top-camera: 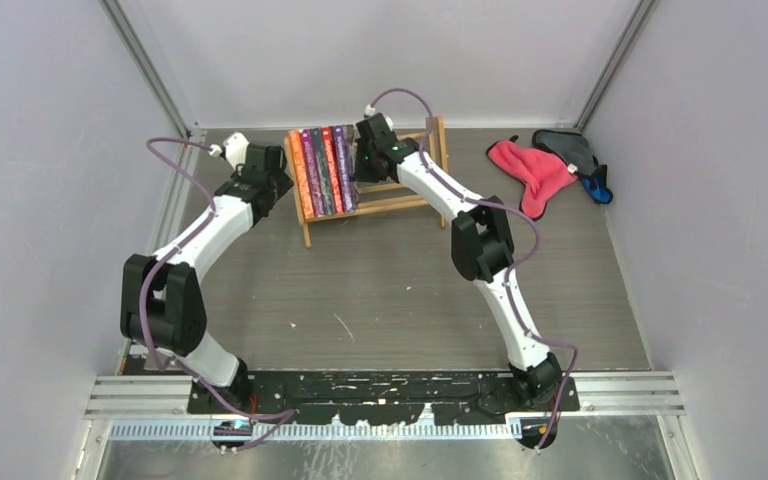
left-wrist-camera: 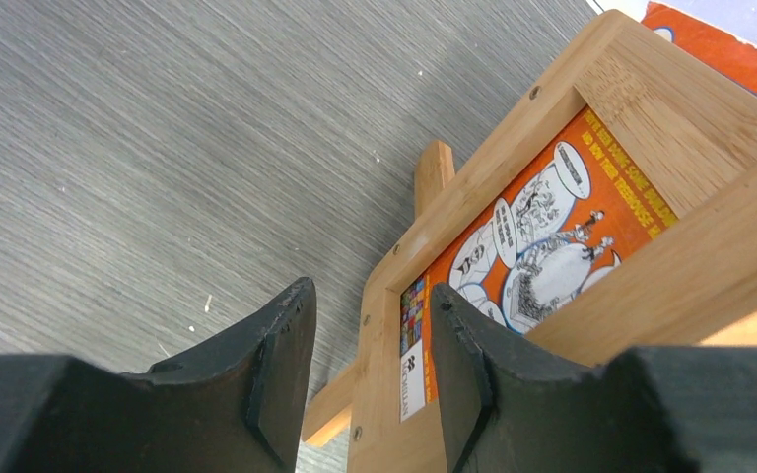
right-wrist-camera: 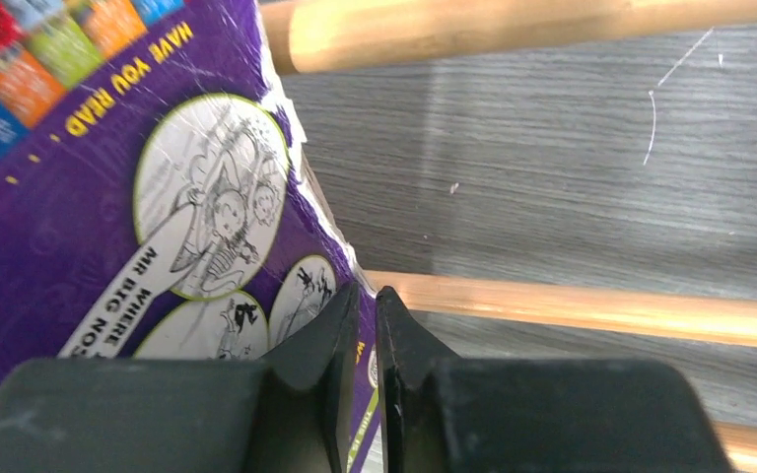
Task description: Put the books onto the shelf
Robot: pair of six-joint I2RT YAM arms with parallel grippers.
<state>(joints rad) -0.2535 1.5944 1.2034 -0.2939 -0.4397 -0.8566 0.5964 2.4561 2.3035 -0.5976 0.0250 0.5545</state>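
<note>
Pale walls (top-camera: 390, 50) enclose grey table (top-camera: 360, 300); left claw (left-wrist-camera: 370, 289) half-open, right claw (right-wrist-camera: 367, 292) barely, both empty.

Overhead view, two close wrist views, all of shelf (top-camera: 380, 208)

From above, the right arm (top-camera: 430, 185) covers the right part of the shelf (top-camera: 385, 207). The words on the books' (top-camera: 325, 170) spines are too small to read. Up close, the purple book (right-wrist-camera: 79, 217) runs off the left edge and looks blurry. The shelf's frame hides much of the orange book (left-wrist-camera: 542, 236).
</note>
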